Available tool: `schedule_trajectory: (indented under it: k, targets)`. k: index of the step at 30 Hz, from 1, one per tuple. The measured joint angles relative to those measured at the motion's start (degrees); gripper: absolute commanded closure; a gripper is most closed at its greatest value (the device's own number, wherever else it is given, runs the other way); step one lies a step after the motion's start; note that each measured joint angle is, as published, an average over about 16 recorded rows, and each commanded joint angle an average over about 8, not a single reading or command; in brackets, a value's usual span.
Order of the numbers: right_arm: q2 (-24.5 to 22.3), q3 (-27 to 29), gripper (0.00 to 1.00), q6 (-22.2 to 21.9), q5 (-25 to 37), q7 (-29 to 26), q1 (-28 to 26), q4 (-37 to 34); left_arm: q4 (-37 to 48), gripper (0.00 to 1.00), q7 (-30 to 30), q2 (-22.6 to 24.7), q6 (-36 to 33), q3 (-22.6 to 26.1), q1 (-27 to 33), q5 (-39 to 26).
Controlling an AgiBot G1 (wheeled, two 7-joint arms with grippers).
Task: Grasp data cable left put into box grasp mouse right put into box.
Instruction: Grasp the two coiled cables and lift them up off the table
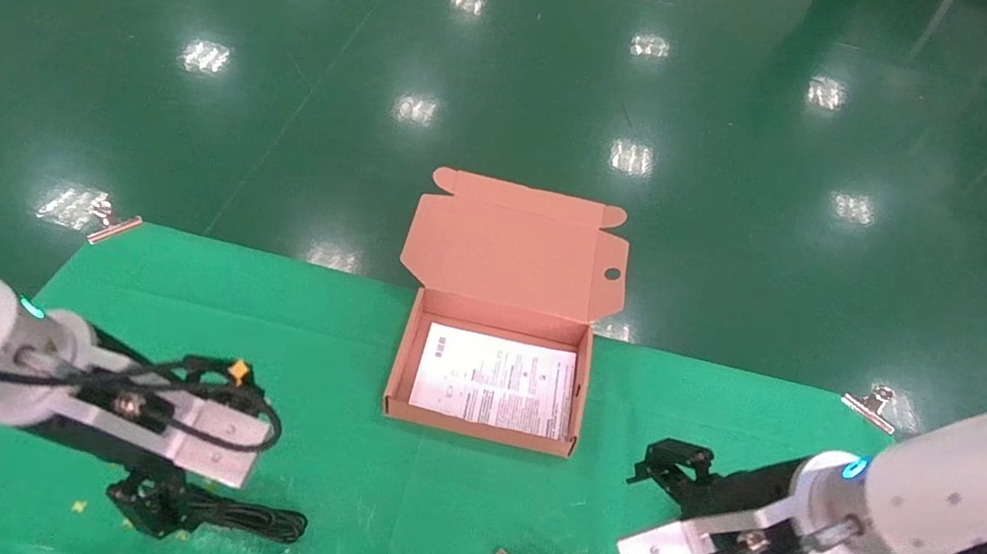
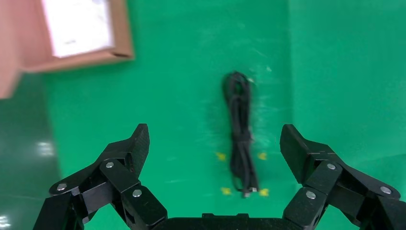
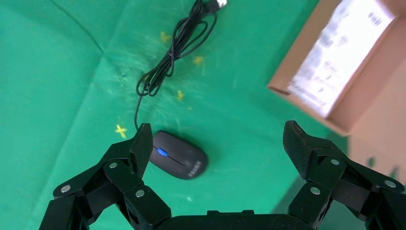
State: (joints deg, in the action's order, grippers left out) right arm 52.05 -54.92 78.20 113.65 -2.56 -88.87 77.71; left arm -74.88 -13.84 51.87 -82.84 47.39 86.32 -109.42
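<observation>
My left gripper [image 2: 214, 148] is spread wide, fingers [image 2: 136, 146] far apart, holding nothing and touching nothing. It hangs over the green cloth [image 2: 182, 96] w/ the data cable [image 2: 241, 129] straight ahead on the cloth, lined up w/ the gap between my fingers but clear of both. The cable is a thin black bundle, long and narrow, loops pinched together mid-length, matte rubbery look; small yellow marks sit on the cloth around its near end. The box [image 2: 79, 56] is farther out and off to one side of this gripper, only a corner showing.

My right gripper [image 3: 218, 143] is also fully spread and empty. The mouse [image 3: 178, 155] lies on the cloth just inside one finger [image 3: 139, 148]; they don't touch. It's a small black oval, smooth shell, blue light at the wheel. Its thin cord runs away from the gripper in loose loops to a USB plug [image 3: 219, 3].

The box [image 1: 490, 368] sits between both grippers, farther out: shallow brown cardboard, flat tabbed lid standing open at the far side, white printed sheet [image 1: 494, 393] lying in the bottom. Cloth is soft, lightly wrinkled, clipped at its far corners.
</observation>
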Motion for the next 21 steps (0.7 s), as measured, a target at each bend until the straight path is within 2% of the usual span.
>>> schedule_trajectory:
  k: [11,21]
  targets:
    - [1.6,-1.4,0.0,-7.4,8.1,-9.6,7.7,-0.8,11.1,0.0,0.1,4.7,3.5,2.6,-2.3,-4.6]
    - [3.4,-0.9,0.0,-10.8,9.6,-16.4,11.6,-3.8,27.7,0.0,2.6,9.2,7.7,2.0,-2.0,-3.7]
